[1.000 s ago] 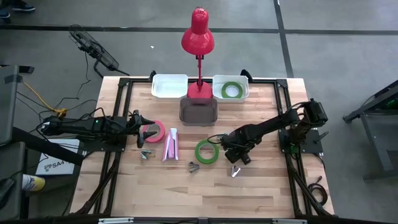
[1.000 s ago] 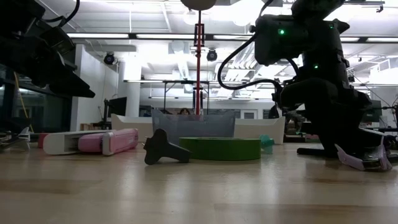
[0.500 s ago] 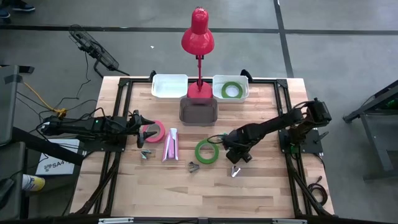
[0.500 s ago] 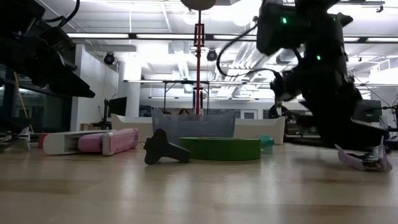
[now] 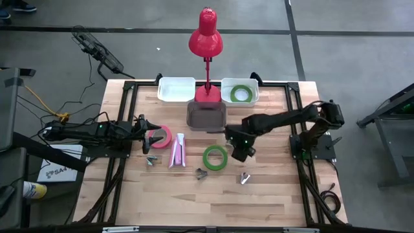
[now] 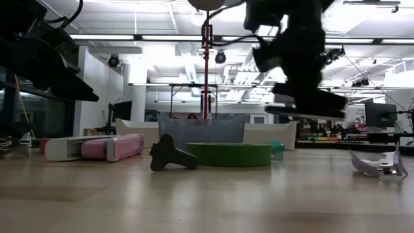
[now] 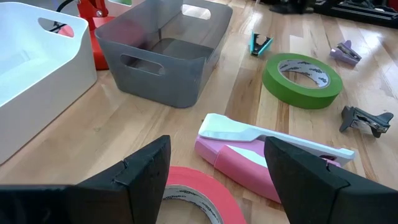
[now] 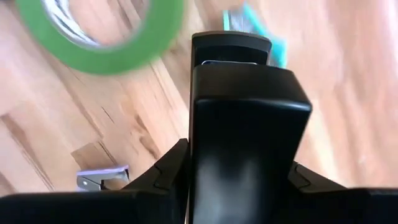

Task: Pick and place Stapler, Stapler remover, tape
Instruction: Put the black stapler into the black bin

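Note:
My right gripper [image 5: 239,149] is shut on a black stapler [image 6: 305,103], up in the air right of the green tape ring [image 5: 215,157]. At the table's left, my left gripper [image 5: 143,132] waits open at the pink tape ring [image 7: 198,200]. The pink stapler [image 5: 176,150] lies flat between the two rings. A purple stapler remover [image 5: 244,178], a dark one [image 5: 201,173] and a teal one [image 7: 260,43] lie on the wood. Another green tape ring [image 5: 241,94] sits in the far right white bin. My right gripper pinches the black stapler's two long sides [image 8: 249,118] between its two fingers [image 8: 166,177]. The fingers come from above, pointing down, and lie across the stapler. The stapler hangs about level, clear of the table.
A grey bin [image 5: 207,115] stands at the table's far middle with a red lamp [image 5: 206,39] behind it. An empty white bin [image 5: 176,89] stands at the far left. Another small remover [image 5: 152,160] lies by the pink stapler. Bare wood lies along the near edge.
My right gripper has risen from the table with the black stapler and moved toward the far edge, rolling about its wrist. The stapler now hangs clear of the wood. The purple stapler remover has stayed where it was.

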